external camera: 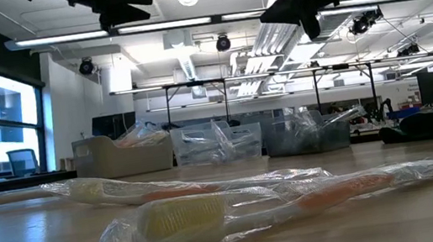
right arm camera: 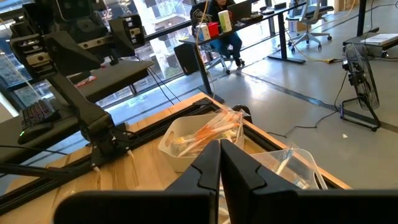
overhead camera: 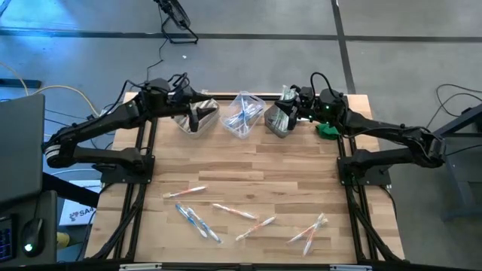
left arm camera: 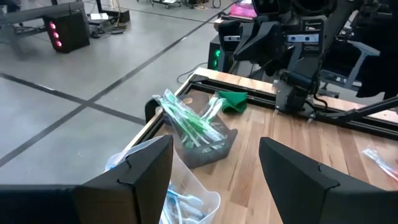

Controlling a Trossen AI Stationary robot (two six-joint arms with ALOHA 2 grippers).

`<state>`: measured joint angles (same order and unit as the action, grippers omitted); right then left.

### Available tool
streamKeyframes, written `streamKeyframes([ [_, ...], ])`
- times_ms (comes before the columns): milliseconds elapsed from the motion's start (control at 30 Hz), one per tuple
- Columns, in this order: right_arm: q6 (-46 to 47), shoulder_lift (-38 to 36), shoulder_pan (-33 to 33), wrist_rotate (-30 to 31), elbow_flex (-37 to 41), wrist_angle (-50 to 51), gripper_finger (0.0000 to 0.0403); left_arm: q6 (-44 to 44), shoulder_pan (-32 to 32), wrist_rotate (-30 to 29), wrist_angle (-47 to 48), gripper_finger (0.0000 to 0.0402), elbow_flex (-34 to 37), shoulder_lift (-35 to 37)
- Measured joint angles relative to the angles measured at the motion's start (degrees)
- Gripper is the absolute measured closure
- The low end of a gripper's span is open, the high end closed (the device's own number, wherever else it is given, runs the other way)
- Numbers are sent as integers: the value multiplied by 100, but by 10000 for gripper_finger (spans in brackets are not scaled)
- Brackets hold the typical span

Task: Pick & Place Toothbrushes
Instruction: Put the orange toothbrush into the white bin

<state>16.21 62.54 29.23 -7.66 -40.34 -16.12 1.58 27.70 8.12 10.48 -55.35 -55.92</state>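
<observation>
Toothbrushes (overhead camera: 242, 215) in clear wrappers lie scattered across the near half of the wooden table (overhead camera: 248, 165), in five loose clusters well apart from both arms. Farther back, three bins stand in a row along the far edge: a beige bin (overhead camera: 197, 119) with orange-handled brushes, a clear bin (overhead camera: 243, 115) with blue ones, and a grey bin (overhead camera: 278, 120) with green ones. The left gripper (overhead camera: 192, 120) hangs over the beige bin, fingers spread apart and empty. The right gripper (overhead camera: 283, 106) hangs over the grey bin, fingers pressed together, holding nothing. A small green object (overhead camera: 327, 130) lies just beside the grey bin.
</observation>
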Motion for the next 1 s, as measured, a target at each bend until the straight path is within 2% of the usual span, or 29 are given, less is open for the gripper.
streamKeyframes([
  [733, 0, 0, 0, 0, 0, 0, 398, 17, 4, -37, 41, 168, 6, -17],
  [1000, -39, 0, 0, 0, 0, 2, 399, 95, 2, 66, 340, 168, 7, -83],
])
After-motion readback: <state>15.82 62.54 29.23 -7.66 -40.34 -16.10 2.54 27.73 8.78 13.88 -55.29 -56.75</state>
